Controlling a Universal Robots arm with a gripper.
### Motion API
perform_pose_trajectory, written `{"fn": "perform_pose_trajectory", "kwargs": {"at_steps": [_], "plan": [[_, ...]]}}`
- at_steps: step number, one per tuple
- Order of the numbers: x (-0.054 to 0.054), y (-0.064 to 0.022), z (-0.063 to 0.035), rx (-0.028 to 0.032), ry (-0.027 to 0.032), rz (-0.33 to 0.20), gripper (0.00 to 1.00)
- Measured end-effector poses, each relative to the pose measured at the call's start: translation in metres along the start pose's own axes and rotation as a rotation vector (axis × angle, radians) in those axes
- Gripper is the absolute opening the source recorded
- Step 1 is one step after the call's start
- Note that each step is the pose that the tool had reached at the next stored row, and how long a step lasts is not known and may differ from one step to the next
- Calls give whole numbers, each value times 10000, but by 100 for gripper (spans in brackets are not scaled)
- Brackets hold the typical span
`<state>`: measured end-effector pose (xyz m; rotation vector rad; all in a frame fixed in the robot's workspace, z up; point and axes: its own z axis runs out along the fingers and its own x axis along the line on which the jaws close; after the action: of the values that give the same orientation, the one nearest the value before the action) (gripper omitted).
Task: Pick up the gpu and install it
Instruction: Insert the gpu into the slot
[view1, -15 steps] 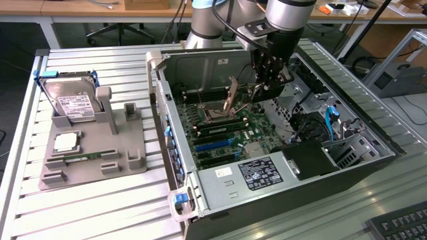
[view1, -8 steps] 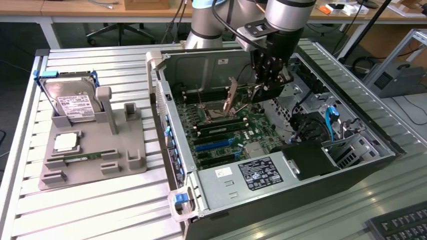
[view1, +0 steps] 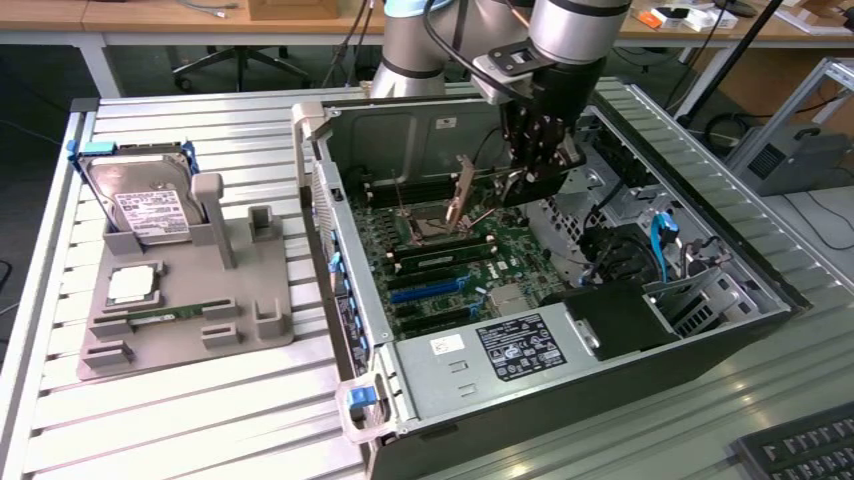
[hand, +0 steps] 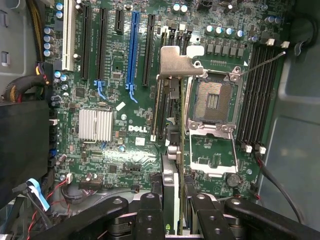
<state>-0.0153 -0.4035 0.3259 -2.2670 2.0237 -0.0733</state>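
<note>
gpu (hand: 172, 145) edge-on, clamped between jaws

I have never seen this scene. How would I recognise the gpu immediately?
Find the open computer case on the slatted table. Above its green motherboard, the end effector is shut on the gpu, a thin card held on edge. Its bent silver metal bracket at one end distinguishes it from the fixed black and blue slots around it.
</note>
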Motion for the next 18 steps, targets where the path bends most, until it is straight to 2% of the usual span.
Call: {"fn": "perform_pose_trajectory", "kwargs": {"at_steps": [18], "plan": [[0, 17, 35, 0, -1, -1, 27]]}}
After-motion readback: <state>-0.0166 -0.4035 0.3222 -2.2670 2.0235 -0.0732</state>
